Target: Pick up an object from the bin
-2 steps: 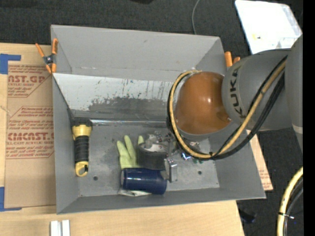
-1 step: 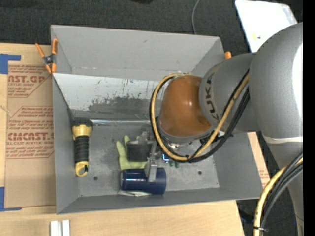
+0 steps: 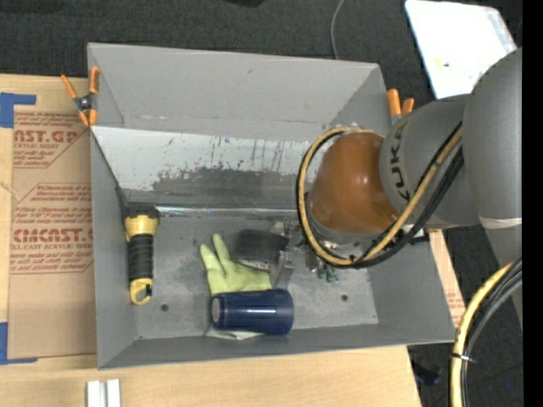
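Observation:
My gripper is low over the bin's floor, right of the middle, beneath the arm's orange cover. Just to its left, and touching it or nearly so, lies a small dark grey lump. A yellow-green glove-shaped piece rests below and left of that lump, its finger-like end pointing to the upper left. In front of the glove piece a dark blue cylinder lies on its side near the bin's front wall.
A black torch with yellow ends lies lengthwise along the left wall. A pale scrap pokes out under the blue cylinder. The arm and its looped cables cover the bin's right part.

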### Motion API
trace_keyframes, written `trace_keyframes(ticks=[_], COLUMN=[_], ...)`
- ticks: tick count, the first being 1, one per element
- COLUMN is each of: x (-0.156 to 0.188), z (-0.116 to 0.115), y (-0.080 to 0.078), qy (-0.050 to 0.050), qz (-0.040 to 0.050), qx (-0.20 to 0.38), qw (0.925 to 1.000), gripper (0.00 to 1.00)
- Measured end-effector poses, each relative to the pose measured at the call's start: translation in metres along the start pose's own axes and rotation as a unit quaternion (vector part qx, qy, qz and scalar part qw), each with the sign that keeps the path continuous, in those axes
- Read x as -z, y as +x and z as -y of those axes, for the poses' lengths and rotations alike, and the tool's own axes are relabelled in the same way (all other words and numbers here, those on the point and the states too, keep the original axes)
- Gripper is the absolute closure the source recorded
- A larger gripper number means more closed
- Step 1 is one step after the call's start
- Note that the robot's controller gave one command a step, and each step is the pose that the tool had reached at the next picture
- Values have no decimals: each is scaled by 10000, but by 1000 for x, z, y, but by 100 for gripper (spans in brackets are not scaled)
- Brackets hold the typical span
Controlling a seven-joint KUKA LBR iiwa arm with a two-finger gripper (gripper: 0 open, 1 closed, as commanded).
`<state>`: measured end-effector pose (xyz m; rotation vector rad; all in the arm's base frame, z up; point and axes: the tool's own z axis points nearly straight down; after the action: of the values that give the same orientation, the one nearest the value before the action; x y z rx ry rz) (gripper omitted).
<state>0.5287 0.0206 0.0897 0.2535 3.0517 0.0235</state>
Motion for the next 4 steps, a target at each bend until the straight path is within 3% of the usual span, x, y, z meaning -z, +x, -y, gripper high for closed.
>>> trace_keyframes(ticks=[1,2,3,4], x=[0,8,2,4], z=[0,-16,-41,-25], y=[0,8,8,13], qy=[1,49,62,3], qz=[1,-159,-187,-123], qx=[-1,12,-513,-452], qw=[10000,9999,9985,9989], gripper=[100,100,100,100])
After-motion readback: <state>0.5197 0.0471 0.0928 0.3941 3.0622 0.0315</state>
